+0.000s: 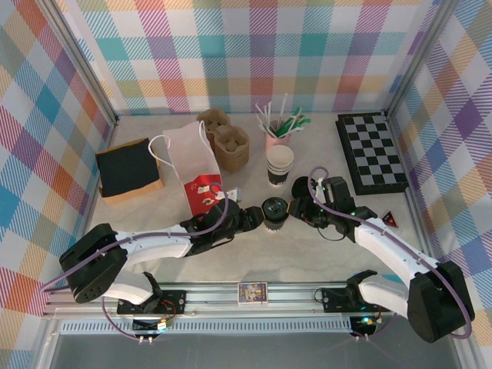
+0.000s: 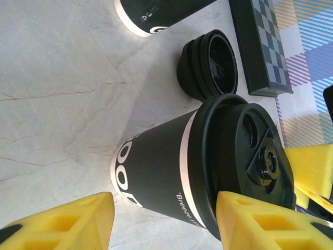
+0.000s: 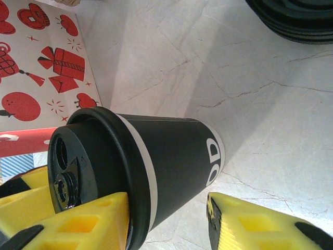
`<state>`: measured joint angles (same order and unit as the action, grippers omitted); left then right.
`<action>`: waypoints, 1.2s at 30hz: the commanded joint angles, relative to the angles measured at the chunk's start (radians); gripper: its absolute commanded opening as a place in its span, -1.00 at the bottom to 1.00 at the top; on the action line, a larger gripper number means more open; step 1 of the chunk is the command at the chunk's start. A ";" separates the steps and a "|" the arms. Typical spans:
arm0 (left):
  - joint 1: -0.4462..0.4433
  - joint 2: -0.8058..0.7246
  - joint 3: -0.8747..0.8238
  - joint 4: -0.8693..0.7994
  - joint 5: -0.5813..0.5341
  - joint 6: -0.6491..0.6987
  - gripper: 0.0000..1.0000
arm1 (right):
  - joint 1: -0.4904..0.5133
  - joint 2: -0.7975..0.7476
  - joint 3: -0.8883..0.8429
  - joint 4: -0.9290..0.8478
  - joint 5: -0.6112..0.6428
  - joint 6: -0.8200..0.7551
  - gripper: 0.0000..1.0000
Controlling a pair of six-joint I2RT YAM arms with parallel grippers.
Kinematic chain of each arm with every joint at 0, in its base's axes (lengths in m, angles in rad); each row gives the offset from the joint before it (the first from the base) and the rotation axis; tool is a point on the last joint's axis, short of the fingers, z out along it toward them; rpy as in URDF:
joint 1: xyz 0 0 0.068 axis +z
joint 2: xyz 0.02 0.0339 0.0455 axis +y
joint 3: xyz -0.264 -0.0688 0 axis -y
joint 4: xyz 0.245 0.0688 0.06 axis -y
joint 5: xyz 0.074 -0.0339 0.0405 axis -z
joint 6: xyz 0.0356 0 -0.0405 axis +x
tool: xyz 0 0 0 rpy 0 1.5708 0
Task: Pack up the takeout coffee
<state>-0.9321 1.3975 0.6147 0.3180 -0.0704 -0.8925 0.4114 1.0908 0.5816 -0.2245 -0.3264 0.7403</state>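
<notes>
Takeout coffee (image 1: 274, 213), upright and lidded at mid-tabletop (image 1: 292, 257). Left gripper (image 1: 255, 217) and right gripper (image 1: 297, 207) flank it, each with a fingertip against its side of the lid, probably to steady it for lifting. Paper bag (image 1: 192, 165) stands just left; lid stack (image 2: 208, 65) crowds the right; open tabletop lies nearside.

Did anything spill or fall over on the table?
Nothing has spilled. The takeout coffee stands upright with its black lid on. The white paper bag with red pictures stands upright on the table.
</notes>
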 commanded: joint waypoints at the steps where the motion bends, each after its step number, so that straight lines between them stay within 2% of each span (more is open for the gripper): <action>1: 0.007 0.024 0.026 0.025 0.014 0.015 0.07 | -0.004 -0.003 -0.010 0.017 -0.018 -0.001 -0.11; 14: 0.007 0.063 0.026 0.038 0.025 0.011 0.04 | -0.004 0.019 -0.015 0.013 -0.002 0.003 -0.14; 36: 0.007 0.214 0.020 0.165 0.085 -0.015 -0.07 | -0.029 0.036 -0.035 -0.023 0.055 0.013 -0.20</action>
<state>-0.9192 1.5528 0.6350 0.5529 -0.0559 -0.9089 0.3782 1.1149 0.5777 -0.1715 -0.2829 0.7551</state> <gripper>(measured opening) 0.468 0.400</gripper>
